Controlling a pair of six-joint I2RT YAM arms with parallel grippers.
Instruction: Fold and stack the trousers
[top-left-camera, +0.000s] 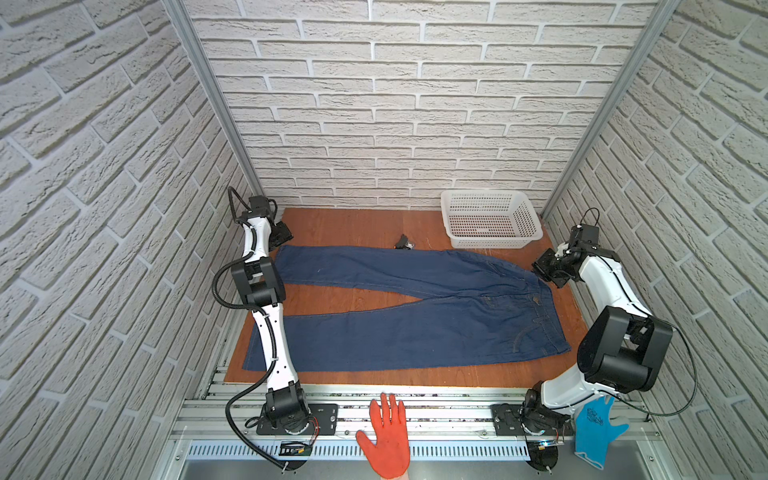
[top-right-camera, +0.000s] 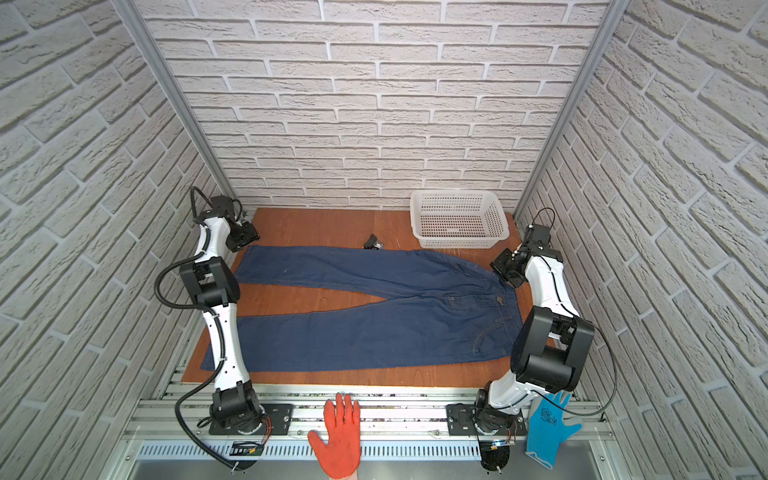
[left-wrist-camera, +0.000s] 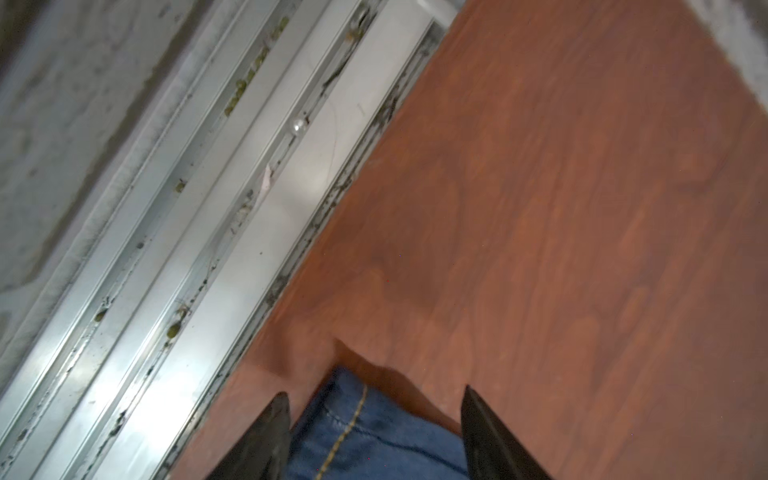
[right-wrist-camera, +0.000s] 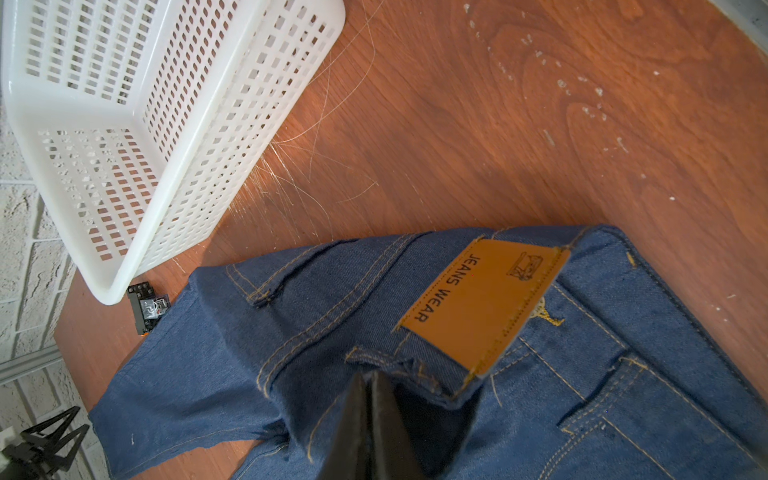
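Though hidden overhead, trousers' (right-wrist-camera: 257, 332) waist patch (right-wrist-camera: 484, 305)

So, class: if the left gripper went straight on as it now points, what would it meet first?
Probably the trousers: a leg hem lies between the fingertips of the open left gripper. Just beyond is the wooden table, though depth is unclear.

Both top views: bright, even overhead light with soft shadows. The wide lens bends the pale brick-pattern wall panels (top-left-camera: 83, 166) at the edges.

Left wrist view: soft and smeared. Glare on the silver aluminium rails (left-wrist-camera: 232, 232) beside the left gripper (left-wrist-camera: 374, 392). A dim shadow edges the dark blue denim jeans (left-wrist-camera: 374, 440) between its parted fingers.

Right wrist view: sharp, with legible lettering on the tan rectangular leather-look patch (right-wrist-camera: 482, 303). The right gripper (right-wrist-camera: 370, 376) is blurred, close to the lens.
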